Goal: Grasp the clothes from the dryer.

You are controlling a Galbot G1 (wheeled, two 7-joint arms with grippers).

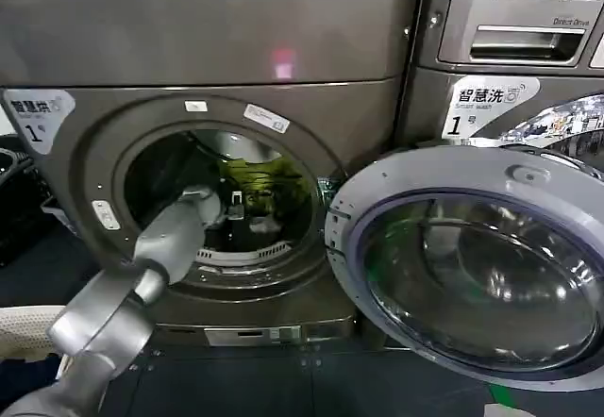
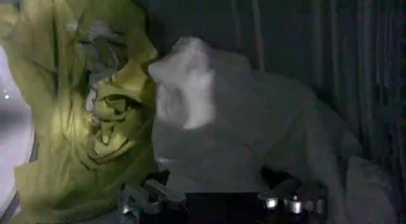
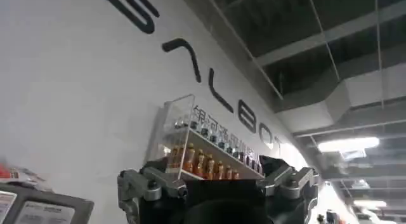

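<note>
The dryer stands with its round door swung open to the right. My left arm reaches through the porthole, and my left gripper is deep in the drum. Inside lie the clothes: an olive yellow-green piece with dark print, seen through the opening as a yellow patch, and beside it a white piece on a pale grey piece. The left gripper stands open, its jaws spread wide against the grey fabric. My right gripper is open, parked away from the dryer and pointing up at a wall.
An LG-marked machine stands right of the dryer, partly behind the open door. A cream woven basket sits low at the left on a dark floor. In the right wrist view a clear rack of small bottles hangs on the lettered wall.
</note>
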